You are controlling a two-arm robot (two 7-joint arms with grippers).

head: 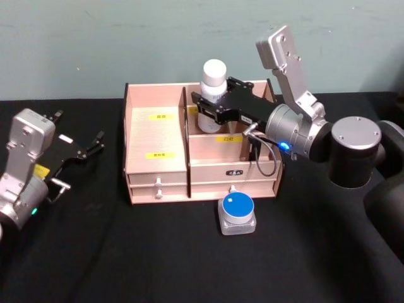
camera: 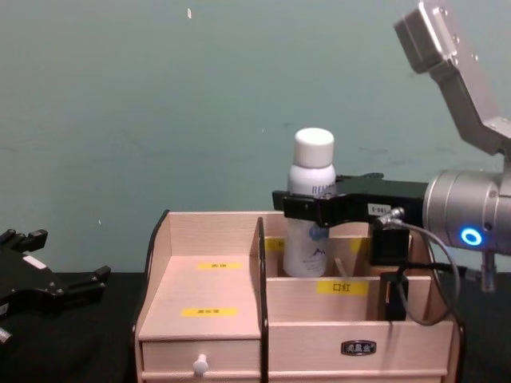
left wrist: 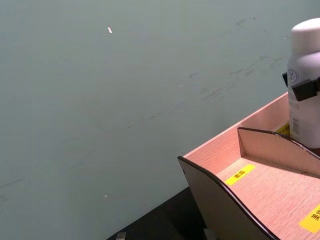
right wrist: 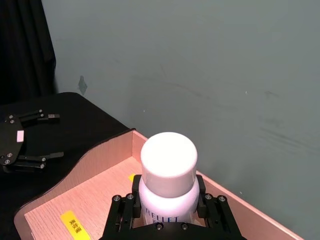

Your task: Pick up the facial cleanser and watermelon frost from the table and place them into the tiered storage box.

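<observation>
Head view: right gripper [head: 206,107] jaws clamped on cleanser [head: 214,72] body below cap, bottle upright in box [head: 156,165] rear compartment. Left gripper [head: 79,129] parked left, jaws apart.

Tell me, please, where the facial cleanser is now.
Head view: the facial cleanser is upright in a rear compartment of the tiered storage box, gripped by the right gripper.

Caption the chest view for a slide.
Right gripper holds white bottle upright in tiered storage box's rear compartment; left gripper parked at left.
</observation>
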